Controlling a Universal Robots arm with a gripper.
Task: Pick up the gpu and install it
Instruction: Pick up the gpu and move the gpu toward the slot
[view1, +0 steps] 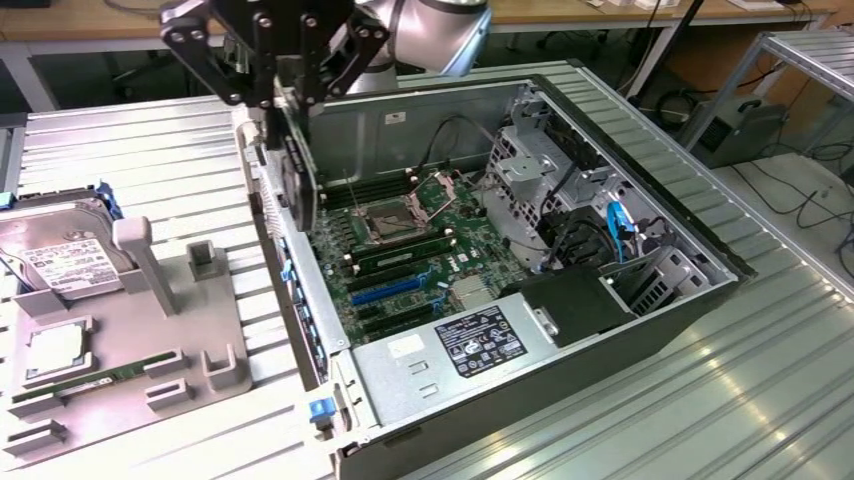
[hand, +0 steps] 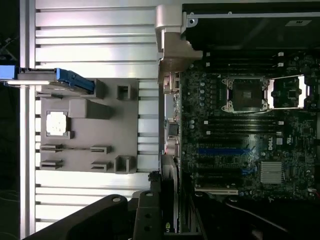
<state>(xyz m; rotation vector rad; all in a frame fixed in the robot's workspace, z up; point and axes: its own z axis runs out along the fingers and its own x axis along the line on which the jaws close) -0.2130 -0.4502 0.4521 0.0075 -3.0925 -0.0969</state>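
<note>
Over ribbed aluminium benching (view1: 147, 150), a thin dark rectangular gpu (view1: 296, 185) is held clamped by the black gripper (view1: 283, 105) above the wall of the open grey steel computer case (view1: 587, 100), where snagging through misalignment is judged possible.

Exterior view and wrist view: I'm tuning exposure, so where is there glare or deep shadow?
Exterior view: glare streaks the table at the view's lower right; the gpu held in the gripper is a dark silhouette. Wrist view: the table washes out white, while the motherboard sits dim.
</note>
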